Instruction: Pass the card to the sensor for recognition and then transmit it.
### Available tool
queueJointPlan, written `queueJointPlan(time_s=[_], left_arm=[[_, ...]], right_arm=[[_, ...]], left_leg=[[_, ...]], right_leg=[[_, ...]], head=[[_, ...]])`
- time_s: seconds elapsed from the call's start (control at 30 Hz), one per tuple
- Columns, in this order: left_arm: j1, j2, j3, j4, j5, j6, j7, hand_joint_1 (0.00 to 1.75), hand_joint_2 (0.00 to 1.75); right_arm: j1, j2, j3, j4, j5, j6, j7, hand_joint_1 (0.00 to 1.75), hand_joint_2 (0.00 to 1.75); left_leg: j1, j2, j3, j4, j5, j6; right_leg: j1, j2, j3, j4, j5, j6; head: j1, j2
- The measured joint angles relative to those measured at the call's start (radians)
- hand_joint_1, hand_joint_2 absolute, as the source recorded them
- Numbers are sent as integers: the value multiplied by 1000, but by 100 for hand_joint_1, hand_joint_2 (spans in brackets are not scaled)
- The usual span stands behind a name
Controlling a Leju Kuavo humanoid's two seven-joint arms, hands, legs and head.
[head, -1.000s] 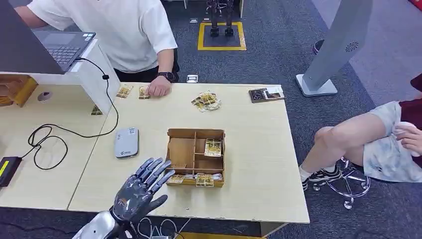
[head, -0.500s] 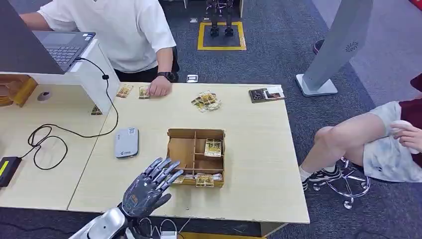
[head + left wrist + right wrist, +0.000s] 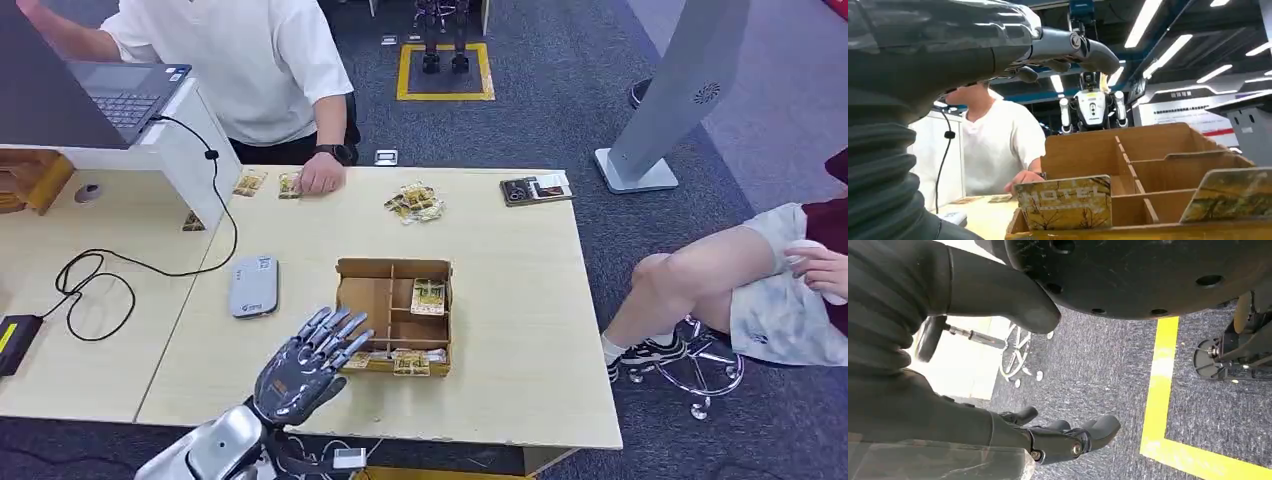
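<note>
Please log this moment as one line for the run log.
left hand: open, beside box | right hand: empty, hanging over floor | cards: in box | sensor: untouched

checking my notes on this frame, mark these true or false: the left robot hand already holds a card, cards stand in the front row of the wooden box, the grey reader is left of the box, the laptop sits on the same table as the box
1. The left robot hand already holds a card. False: its fingers are spread and hold nothing, just short of the wooden box.
2. Cards stand in the box's front row. True.
3. The grey reader lies left of the box. True.
4. The laptop sits on the same table as the box. False: it rests on a raised white stand at the neighbouring table.
</note>
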Motion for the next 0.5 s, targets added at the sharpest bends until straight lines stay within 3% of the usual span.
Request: queueJointPlan(time_s=[0.5], left_arm=[[-36, 19, -56, 0, 7, -148, 27, 0, 175]], right_arm=[[0, 0, 0, 0, -13, 4, 0, 0, 175]], left_leg=[[0, 0, 0, 0, 0, 0]], right_leg=[[0, 0, 0, 0, 0, 0]], head=[[0, 0]])
